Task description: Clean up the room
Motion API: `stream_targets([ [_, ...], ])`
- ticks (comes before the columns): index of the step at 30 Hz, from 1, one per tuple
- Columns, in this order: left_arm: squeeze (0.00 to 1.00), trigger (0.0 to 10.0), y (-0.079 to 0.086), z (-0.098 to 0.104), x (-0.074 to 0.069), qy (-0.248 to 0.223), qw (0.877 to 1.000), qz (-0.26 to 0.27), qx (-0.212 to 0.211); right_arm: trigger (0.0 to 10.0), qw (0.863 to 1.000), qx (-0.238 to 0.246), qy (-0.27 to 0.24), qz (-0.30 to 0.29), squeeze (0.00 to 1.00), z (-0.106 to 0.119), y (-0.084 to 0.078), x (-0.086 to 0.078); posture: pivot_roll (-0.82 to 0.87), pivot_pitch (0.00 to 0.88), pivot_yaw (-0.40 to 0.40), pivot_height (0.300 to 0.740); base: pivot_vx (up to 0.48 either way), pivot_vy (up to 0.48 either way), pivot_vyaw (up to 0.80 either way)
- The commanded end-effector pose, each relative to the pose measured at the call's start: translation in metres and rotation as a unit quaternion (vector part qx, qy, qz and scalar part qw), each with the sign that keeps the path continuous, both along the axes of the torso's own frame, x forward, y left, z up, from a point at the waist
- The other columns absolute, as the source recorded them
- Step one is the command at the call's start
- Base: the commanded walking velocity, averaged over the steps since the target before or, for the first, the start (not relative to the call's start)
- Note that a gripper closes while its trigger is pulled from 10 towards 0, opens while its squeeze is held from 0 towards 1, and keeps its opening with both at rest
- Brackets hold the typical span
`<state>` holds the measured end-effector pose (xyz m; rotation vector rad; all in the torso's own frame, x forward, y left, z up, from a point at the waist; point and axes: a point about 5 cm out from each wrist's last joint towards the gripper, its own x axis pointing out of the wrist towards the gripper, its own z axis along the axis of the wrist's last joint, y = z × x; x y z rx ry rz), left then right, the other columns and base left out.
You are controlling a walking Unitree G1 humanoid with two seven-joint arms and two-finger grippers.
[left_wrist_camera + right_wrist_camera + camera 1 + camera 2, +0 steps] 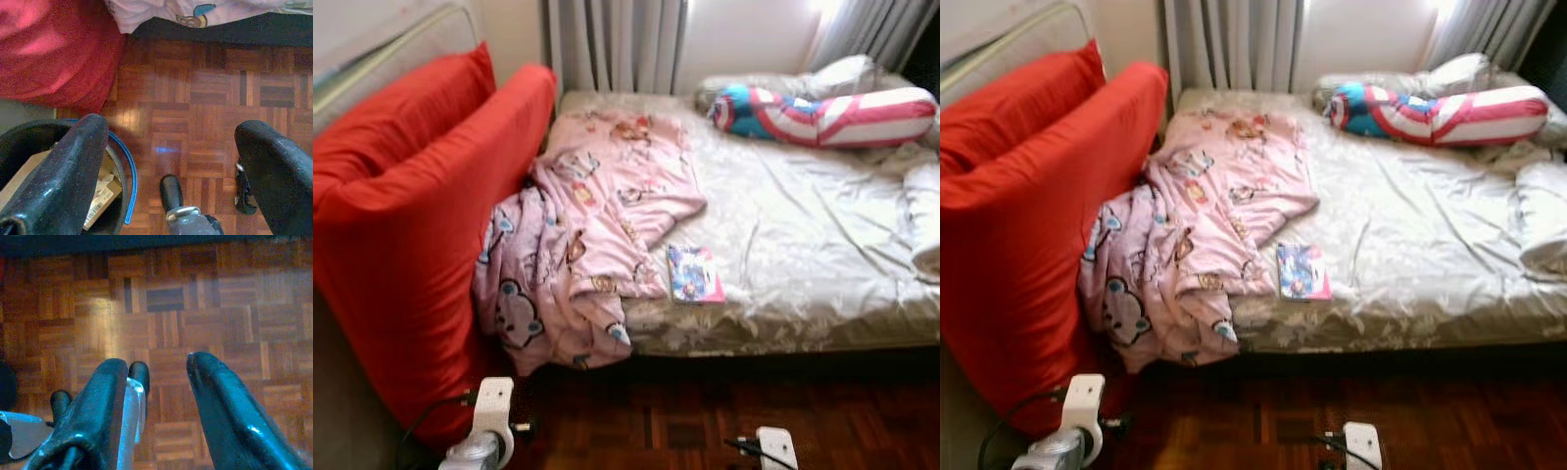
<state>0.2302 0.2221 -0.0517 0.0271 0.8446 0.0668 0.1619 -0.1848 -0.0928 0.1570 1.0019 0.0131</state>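
- Crumpled pink cartoon-print blanket (582,255) spills over the bed's (822,255) front-left corner — well beyond both grippers.
- Left gripper (171,161) and right gripper (159,382) hang released above the parquet floor (195,308).
- Small colourful book (695,273) lies near the front edge — red cushion (411,245) leans beside.

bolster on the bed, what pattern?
Red and white stripes with a blue end on the bolster; clearest in the left eye view.

Both our arms hang low at our sides, wrists pointing down, with the left gripper (171,161) holding its two black fingers spread wide and the right gripper (156,396) likewise parted, nothing between them.
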Motion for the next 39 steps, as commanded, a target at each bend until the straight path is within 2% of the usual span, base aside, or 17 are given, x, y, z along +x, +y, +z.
stream_targets([
  [1, 0.00, 10.0, -0.0008, -0.0041, -0.0056, 0.015, 1.000, -0.003, 0.001, 10.0, 1.000, -0.001, -0.003, -0.011, 0.00, 0.0003, -0.0028, -0.0002, -0.04, 0.000, -0.051, 0.740, 0.000, -0.281, 0.00],
  [22, 0.00, 10.0, -0.0008, -0.0048, -0.0069, 0.017, 1.000, -0.006, 0.001, 10.0, 1.000, -0.001, -0.002, -0.007, 0.00, -0.0002, -0.0022, -0.0014, -0.04, 0.000, -0.051, 0.740, 0.000, -0.280, 0.00],
  [39, 0.00, 10.0, -0.0014, -0.0048, -0.0067, 0.012, 1.000, 0.001, -0.006, 10.0, 1.000, -0.001, -0.003, -0.005, 0.00, 0.0000, -0.0024, -0.0013, -0.04, 0.000, -0.052, 0.740, 0.000, 0.000, 0.00],
])
